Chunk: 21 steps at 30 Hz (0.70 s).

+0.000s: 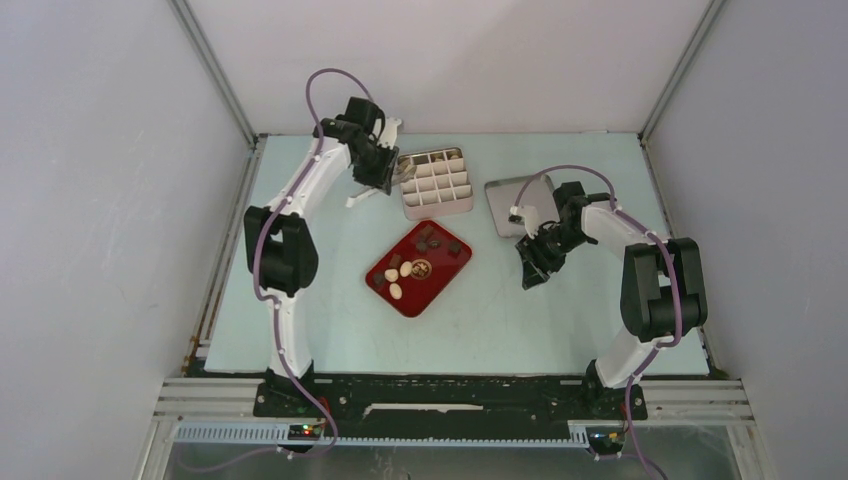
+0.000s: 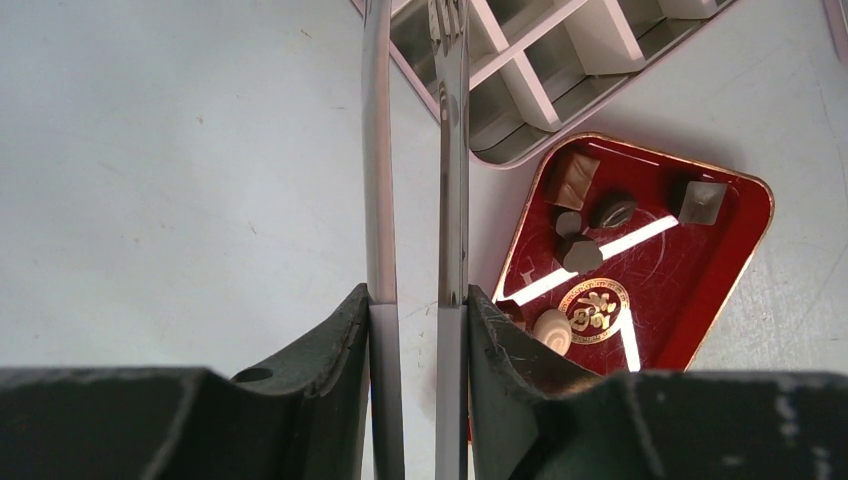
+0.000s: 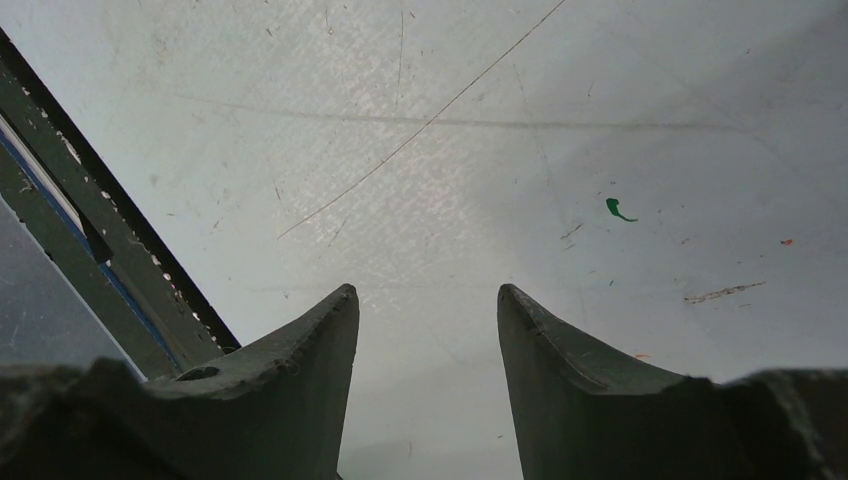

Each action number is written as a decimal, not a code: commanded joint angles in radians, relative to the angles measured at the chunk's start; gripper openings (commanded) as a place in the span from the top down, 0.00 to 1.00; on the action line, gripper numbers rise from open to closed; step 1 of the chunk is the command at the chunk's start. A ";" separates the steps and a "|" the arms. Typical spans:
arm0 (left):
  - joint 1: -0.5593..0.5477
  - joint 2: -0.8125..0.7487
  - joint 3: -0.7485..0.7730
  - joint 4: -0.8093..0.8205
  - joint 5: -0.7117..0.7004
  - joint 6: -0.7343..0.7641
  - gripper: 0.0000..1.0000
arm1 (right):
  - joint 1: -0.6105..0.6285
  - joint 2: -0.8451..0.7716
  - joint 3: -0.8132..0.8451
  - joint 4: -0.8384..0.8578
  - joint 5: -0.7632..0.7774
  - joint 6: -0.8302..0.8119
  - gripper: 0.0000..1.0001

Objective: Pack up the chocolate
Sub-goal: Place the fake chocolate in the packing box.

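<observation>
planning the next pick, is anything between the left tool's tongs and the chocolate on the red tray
Nothing visible. The tongs in the left tool end over the divided box; the chocolate lies uncovered on the red tray beside it.

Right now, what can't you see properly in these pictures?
- Left wrist view: the tongs have their tips partly cut off by the top edge, and the left hand hides part of the red tray.
- Top view: the box is too small to tell what's inside its cells.
- Right wrist view: only the table and a strip beyond its edge show.
</observation>
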State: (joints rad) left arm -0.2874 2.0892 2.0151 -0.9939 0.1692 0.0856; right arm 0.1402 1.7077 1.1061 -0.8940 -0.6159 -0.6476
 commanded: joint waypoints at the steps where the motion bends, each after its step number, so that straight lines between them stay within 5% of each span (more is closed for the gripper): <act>1: 0.001 -0.013 0.035 0.007 0.018 -0.006 0.75 | -0.001 0.009 0.037 -0.008 0.002 -0.020 0.43; 21: 0.001 -0.037 0.025 -0.006 -0.014 0.003 0.55 | 0.002 0.011 0.036 -0.013 -0.001 -0.021 0.43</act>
State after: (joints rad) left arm -0.2874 2.0922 2.0151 -1.0073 0.1619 0.0864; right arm 0.1402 1.7077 1.1061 -0.8970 -0.6144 -0.6479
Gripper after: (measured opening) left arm 0.441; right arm 0.567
